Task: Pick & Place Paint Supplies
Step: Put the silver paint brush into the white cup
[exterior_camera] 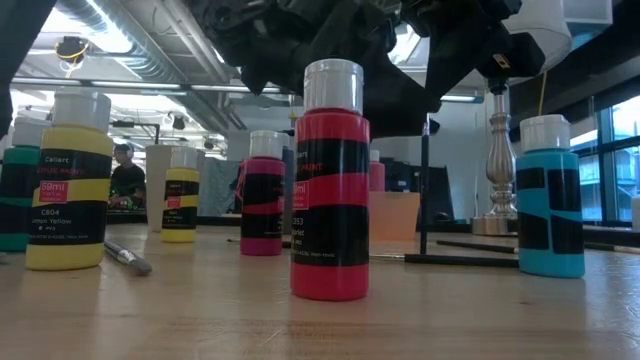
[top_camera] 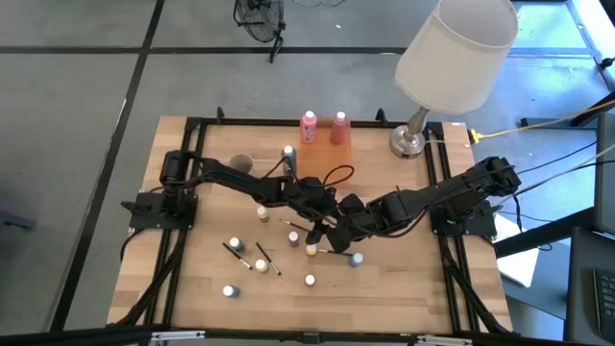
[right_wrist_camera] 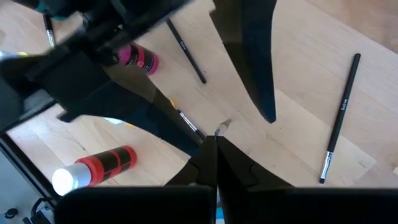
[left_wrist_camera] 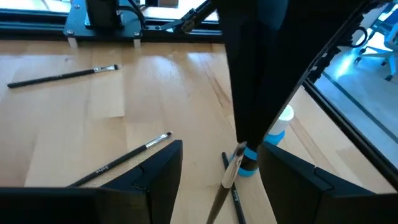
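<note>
Bottles (top_camera: 234, 246) and brushes (top_camera: 268, 259) lie all over the counter (top_camera: 192, 298), so lots is left; left jaws half open, right jaws pinch a brush (right_wrist_camera: 189, 126).

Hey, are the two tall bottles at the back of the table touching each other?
Apart. The high view shows a strip of orange mat between the pink bottle and the bottle beside it.

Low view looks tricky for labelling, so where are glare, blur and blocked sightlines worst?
Low view: bright ceiling lights and windows backlight the bottles; the red bottle is sharp, the room behind it soft. Right wrist view: the other arm smears dark and blurred across the frame. Left wrist view: a dark arm hides the blue bottle partly.
</note>
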